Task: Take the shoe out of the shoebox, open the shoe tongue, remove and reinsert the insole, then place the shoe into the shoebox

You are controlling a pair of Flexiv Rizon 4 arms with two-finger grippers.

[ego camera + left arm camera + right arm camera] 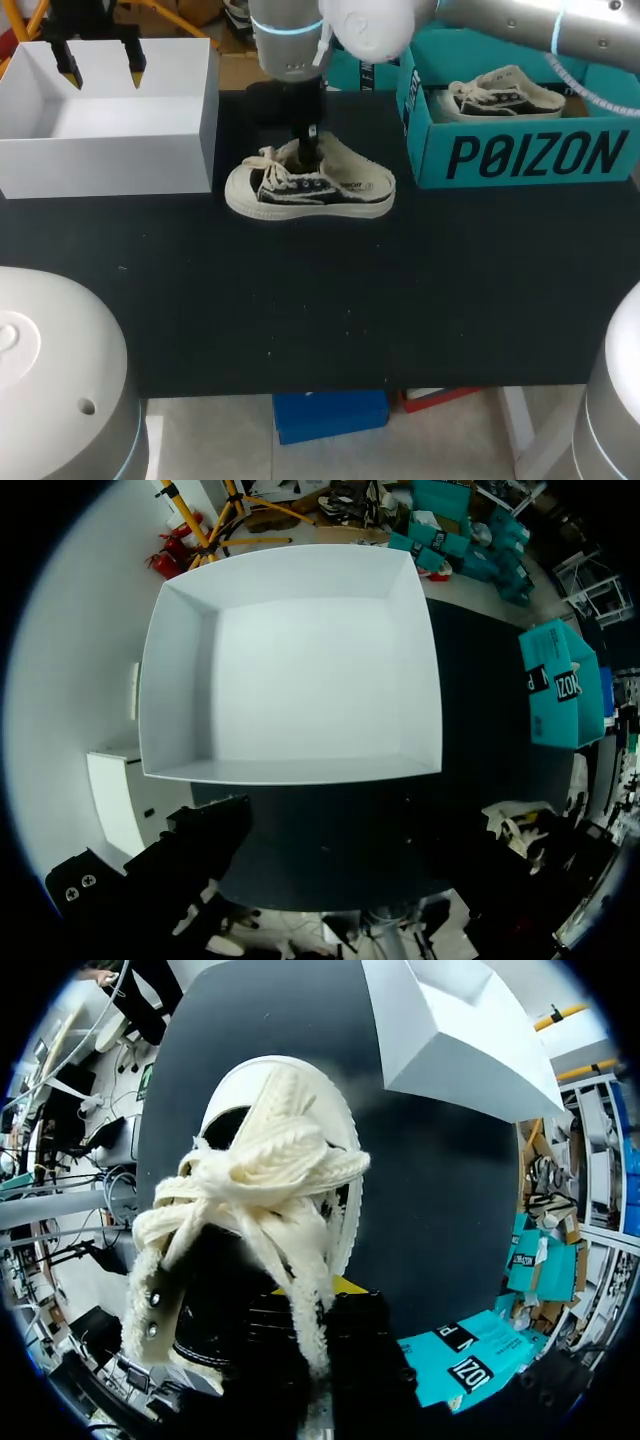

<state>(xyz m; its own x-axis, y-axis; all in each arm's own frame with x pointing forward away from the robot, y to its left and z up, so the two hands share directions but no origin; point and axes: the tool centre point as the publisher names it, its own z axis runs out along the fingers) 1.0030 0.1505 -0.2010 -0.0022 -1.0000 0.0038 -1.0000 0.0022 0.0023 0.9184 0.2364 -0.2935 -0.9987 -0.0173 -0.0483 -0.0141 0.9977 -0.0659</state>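
Above the surface (330,300), centre: black sneaker (310,188) is crosswise, toe toward white box (110,130), heel toward teal shoebox (520,155). My right tool (310,148) is down in its opening, grip unreadable; my left tool (100,62) hangs spread and empty over the white box

The shoe (310,188) is black with cream laces and a white sole. Beside it are a white box (110,165) and a teal box (425,150), on a black table (350,300).

The low black canvas sneaker (310,185) is coarse cloth with frayed cream edging, thick woven cream laces and a smooth rubbery sole. The black table top (350,300) looks matt and faintly speckled. The plain white box (100,165) and the teal shoebox (520,155) look like smooth matt cardboard.
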